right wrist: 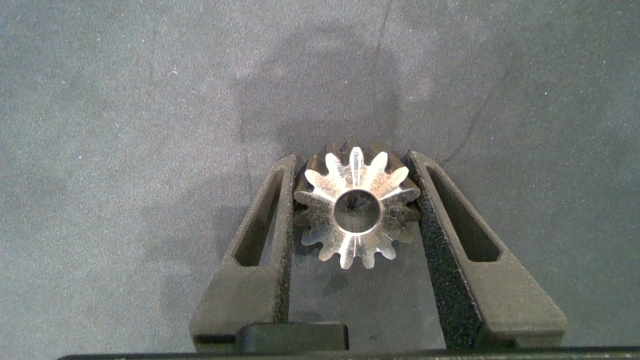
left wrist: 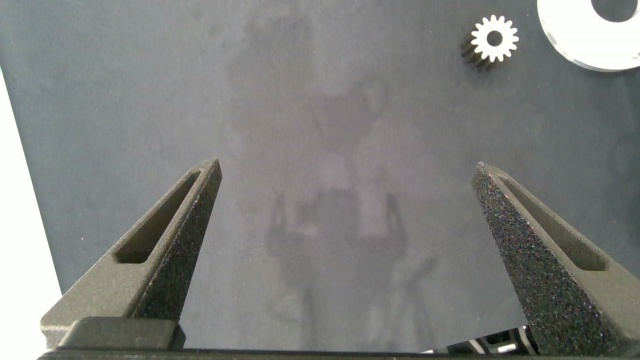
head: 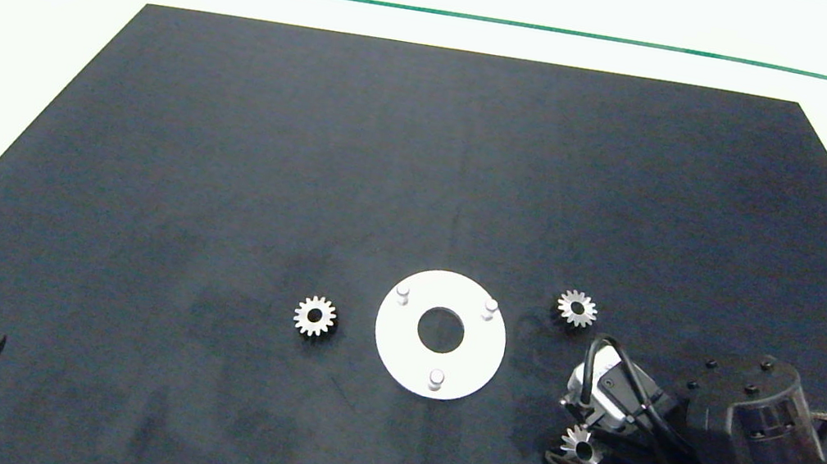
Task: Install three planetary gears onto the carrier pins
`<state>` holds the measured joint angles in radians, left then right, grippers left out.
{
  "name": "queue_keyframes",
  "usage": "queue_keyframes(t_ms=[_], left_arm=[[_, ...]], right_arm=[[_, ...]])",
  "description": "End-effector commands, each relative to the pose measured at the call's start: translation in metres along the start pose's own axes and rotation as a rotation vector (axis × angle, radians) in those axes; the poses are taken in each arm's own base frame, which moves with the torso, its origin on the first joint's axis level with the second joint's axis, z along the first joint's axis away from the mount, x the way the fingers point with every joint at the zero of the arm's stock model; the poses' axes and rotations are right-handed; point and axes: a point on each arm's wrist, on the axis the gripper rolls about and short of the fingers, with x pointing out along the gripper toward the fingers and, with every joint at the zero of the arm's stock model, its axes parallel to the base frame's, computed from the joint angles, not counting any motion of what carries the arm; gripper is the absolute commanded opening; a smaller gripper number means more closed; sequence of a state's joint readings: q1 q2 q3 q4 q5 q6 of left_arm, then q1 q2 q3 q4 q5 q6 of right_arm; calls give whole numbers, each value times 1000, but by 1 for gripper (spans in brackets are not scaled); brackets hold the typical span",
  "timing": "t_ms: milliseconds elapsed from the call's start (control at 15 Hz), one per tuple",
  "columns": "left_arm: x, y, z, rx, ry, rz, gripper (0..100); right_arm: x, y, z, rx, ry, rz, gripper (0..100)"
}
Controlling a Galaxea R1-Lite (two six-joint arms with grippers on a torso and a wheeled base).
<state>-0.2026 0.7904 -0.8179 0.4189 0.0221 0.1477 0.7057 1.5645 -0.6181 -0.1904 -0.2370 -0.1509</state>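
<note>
The white disc (head: 403,347) lies flat at the mat's middle front, its three carrier pins (head: 402,294) (head: 489,308) (head: 436,379) bare. One silver planetary gear (head: 315,317) lies left of the disc and another (head: 577,309) to its right. My right gripper (head: 576,450) is at the front right, shut on the third gear (right wrist: 357,205), which sits between both fingers (right wrist: 450,240). Whether that gear still touches the mat I cannot tell. My left gripper (left wrist: 345,175) stands open and empty at the front left corner. The left gear (left wrist: 494,39) and the disc's rim (left wrist: 580,45) show beyond it.
A dark mat (head: 424,167) covers the white table (head: 13,36), and a green line (head: 448,14) runs along the far side. The right arm's bulky wrist (head: 746,434) fills the front right corner.
</note>
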Motion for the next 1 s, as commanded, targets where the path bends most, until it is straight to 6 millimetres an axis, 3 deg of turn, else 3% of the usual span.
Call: queue_keyframes(t_ms=[67, 1000], left_arm=[[0, 0, 0, 1, 3, 1, 100], [-2, 0, 2, 2, -9, 4, 100]], right_arm=[[-2, 0, 1, 1, -10, -1, 0], [-23, -5, 15, 6, -116, -10, 0]])
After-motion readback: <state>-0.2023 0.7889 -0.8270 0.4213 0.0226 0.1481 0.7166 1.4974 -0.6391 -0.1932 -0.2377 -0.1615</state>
